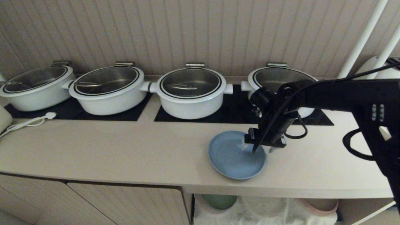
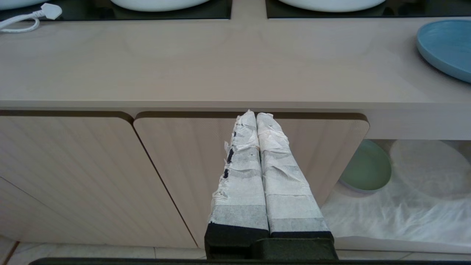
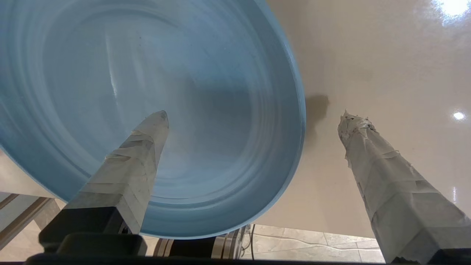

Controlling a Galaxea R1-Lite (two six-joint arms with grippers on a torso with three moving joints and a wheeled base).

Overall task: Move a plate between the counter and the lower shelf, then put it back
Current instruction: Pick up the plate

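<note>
Now we see the right gripper [image 1: 261,149] spread wide astride the rim of the plate [image 1: 232,159], which lies flat on the counter [image 1: 125,150], placed ready for a rim pinch.

My fingers [image 3: 386,176] wear wrinkled, rough tape. The plate [image 3: 147,73] looks matt plastic. The counter [image 3: 386,55] shines smooth, glossy.

The right arm reaches in from the right with its hand [image 1: 257,149] pointing down, taped fingers [image 3: 140,154] spread wide, while the left hand [image 2: 256,116] sits higher, fingers pressed together.
</note>
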